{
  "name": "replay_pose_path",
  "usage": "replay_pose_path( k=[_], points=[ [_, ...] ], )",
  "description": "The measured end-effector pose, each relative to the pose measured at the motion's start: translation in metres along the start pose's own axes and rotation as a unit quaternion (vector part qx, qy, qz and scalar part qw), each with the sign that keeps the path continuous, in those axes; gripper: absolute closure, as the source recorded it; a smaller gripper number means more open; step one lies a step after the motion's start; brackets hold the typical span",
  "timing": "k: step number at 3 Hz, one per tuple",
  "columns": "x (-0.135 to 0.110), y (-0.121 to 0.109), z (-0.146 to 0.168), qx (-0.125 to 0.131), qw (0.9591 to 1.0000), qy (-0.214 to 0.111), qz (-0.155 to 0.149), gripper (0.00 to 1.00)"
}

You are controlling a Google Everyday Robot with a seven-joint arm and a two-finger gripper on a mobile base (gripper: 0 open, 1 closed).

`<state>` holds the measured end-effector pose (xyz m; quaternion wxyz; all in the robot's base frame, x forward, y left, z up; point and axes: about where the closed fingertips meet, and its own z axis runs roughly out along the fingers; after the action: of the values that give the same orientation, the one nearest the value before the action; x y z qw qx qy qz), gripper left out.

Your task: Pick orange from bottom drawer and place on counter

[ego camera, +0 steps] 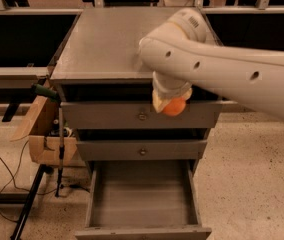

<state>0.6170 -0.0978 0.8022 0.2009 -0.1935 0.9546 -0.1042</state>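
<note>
The orange is held in my gripper, which is shut on it in front of the top drawer, just below the counter's front edge. My white arm reaches in from the right across the counter, a flat grey top, and hides its right part and the white bowl. The bottom drawer is pulled open below and its grey tray holds nothing.
Two upper drawers with small round knobs are closed. A cardboard box and a dark stand with cables sit left of the cabinet. Dark tables flank the cabinet on both sides.
</note>
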Motion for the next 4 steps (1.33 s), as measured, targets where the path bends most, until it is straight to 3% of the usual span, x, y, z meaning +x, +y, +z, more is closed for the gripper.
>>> replay_pose_path(
  k=[1,2,3,4],
  points=[
    [-0.025,-0.052,-0.033,0.061,0.998,-0.001,0.019,1.0],
    [-0.068,-0.128,-0.053,0.104,0.9924,-0.018,0.062,1.0],
    [-0.094,-0.167,-0.058,0.117,0.9874,-0.042,0.097,1.0],
    [-0.108,-0.191,-0.047,0.104,0.985,-0.065,0.122,0.81]
  ],
)
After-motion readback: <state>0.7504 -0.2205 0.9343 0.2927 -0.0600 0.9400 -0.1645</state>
